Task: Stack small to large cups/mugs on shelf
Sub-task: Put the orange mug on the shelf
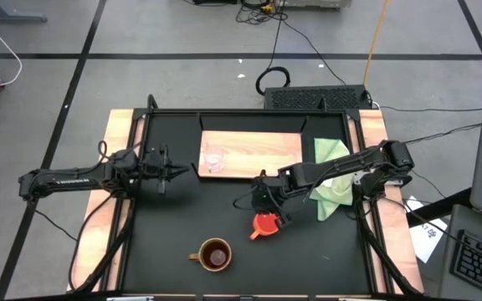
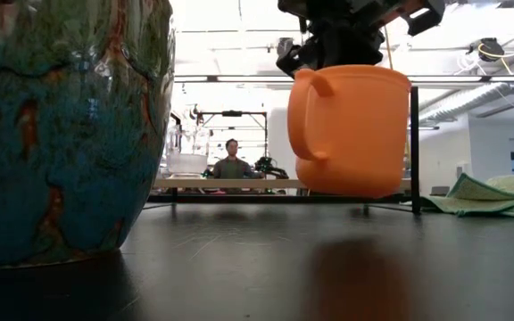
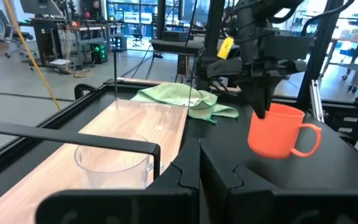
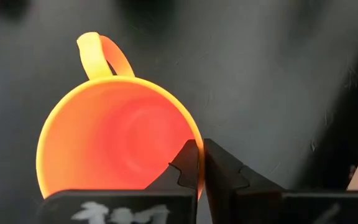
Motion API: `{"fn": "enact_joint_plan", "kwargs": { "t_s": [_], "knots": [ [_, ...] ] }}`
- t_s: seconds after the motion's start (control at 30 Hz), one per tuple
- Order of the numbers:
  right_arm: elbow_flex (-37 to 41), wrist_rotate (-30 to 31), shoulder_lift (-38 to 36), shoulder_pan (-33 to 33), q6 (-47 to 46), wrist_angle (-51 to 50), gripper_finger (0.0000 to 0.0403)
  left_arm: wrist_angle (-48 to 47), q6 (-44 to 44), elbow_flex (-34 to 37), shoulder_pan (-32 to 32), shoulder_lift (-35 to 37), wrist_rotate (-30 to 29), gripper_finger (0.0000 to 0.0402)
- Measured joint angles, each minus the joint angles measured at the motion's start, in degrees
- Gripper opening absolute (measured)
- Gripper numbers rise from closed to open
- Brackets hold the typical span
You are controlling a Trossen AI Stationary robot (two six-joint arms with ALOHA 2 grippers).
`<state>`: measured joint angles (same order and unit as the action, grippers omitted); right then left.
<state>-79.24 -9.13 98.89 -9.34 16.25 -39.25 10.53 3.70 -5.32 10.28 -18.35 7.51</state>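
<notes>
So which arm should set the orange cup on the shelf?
Right: its claw is already clamped on the orange cup's rim, lifted just off the table. The left claw waits empty beside the shelf.

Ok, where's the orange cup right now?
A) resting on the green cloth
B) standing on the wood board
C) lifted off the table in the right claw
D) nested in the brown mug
C: the low view shows the orange cup hanging clear of the table, and the right claw is pinching its rim.
</notes>
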Motion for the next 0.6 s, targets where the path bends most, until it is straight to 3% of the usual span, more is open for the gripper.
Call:
{"fn": "enact_joint_plan", "kwargs": {
  "t_s": [0.6],
  "knots": [
    [3.7,-0.6,1.4,-2.6,10.3,0.6,0.0,3.3,1.0,0.0,0.0,0.0,0.0,0.0005]
  ]
}}
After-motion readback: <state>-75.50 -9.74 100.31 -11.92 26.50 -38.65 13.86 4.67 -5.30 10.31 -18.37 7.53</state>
